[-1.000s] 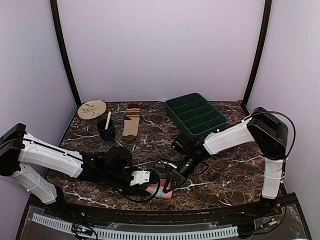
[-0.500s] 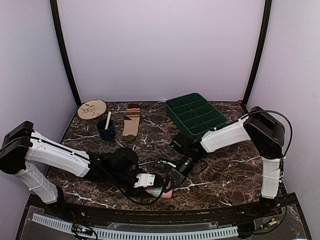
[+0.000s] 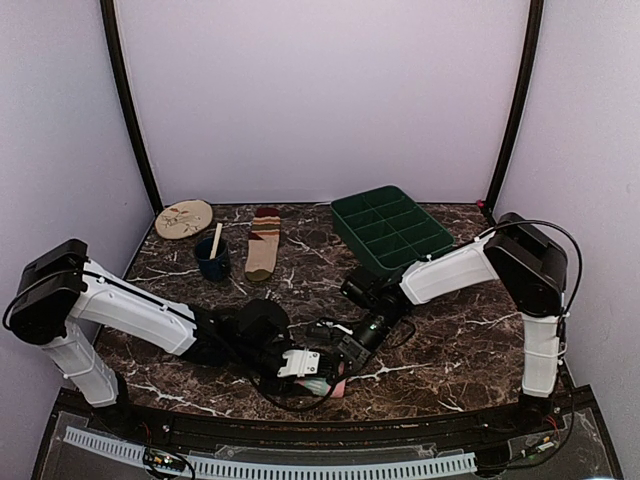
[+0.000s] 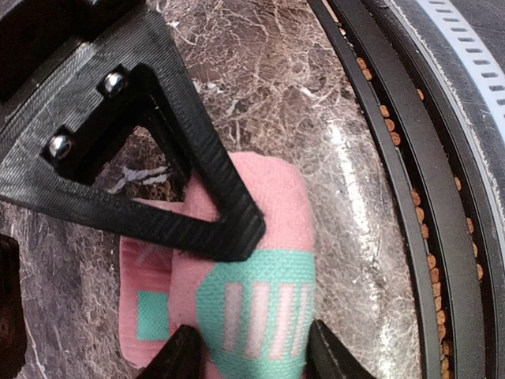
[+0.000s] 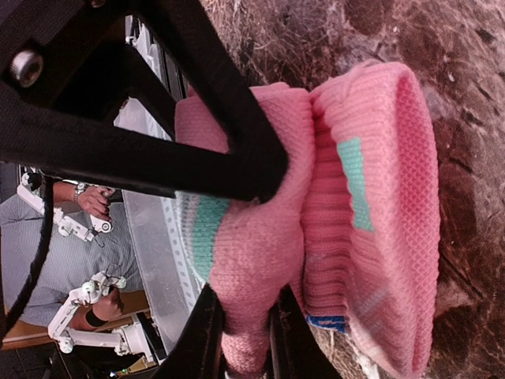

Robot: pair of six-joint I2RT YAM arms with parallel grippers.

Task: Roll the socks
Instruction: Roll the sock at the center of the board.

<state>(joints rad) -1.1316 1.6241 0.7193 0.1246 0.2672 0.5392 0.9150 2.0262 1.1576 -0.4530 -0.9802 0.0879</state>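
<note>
My left pincer (image 4: 254, 351) has slid toward my right pincer (image 5: 241, 335); both clamp the half-rolled pink-and-teal knit sock (image 4: 272, 197) between their tips (soft, light, probably springs open), best held across its thick middle.

The pink sock (image 3: 326, 385) (image 4: 254, 294) (image 5: 357, 197), a ribbed knit with a teal patch of pale stripes, is folded over itself into a thick bundle on the counter (image 3: 455, 340), well in front of the green tray (image 3: 342, 218). The tan sock (image 3: 264, 245) lies flat and lengthwise left of that tray, its brown, red and cream bands at its far end.
</note>
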